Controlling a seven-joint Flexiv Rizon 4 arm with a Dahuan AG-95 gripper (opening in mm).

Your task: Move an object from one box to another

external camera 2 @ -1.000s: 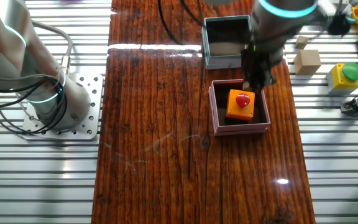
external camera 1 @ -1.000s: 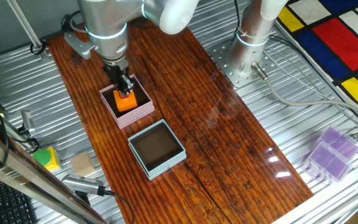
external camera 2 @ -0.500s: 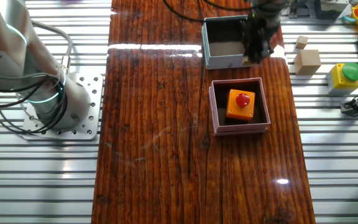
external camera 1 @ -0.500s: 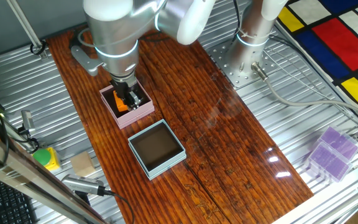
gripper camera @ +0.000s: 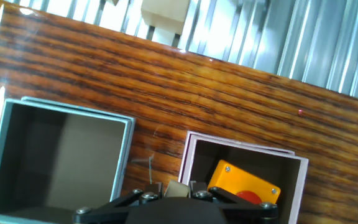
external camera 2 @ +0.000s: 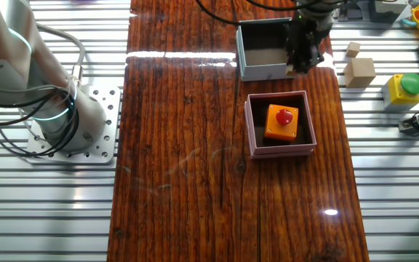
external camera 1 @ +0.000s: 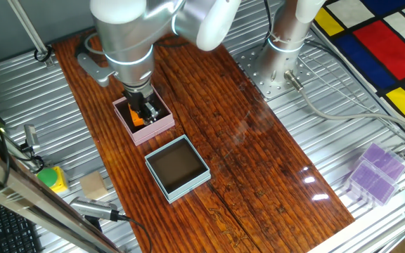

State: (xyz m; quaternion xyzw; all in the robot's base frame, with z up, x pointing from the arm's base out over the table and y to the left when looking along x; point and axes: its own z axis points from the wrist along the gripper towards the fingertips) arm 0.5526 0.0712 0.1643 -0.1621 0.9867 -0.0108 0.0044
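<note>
The pink box (external camera 1: 157, 128) holds an orange block with a red knob (external camera 2: 281, 122), which lies free. The light blue box with the dark brown inside (external camera 1: 157, 179) stands beside it with nothing in it. My gripper (external camera 1: 146, 116) hangs above the pink box's edge nearest the blue box, and in the other fixed view (external camera 2: 302, 65) it overlaps the blue box (external camera 2: 257, 70). Its fingers look close together and hold a small tan block. The hand view shows the blue box (gripper camera: 124, 155) on the left, the pink box (gripper camera: 188, 162) and the orange block (gripper camera: 241, 180) on the right, and my gripper (gripper camera: 178, 190) at the bottom edge.
A tan wooden cube (external camera 2: 359, 71) and a yellow box with a green button (external camera 2: 406, 87) sit on the metal slats past the table edge. A second arm's base (external camera 2: 57, 109) stands on the opposite side. A purple box (external camera 1: 375, 172) lies far off.
One second ago my gripper was high above the orange block in the pink box. It has moved sideways without the block, which stays put. It has barely moved in the last half second.
</note>
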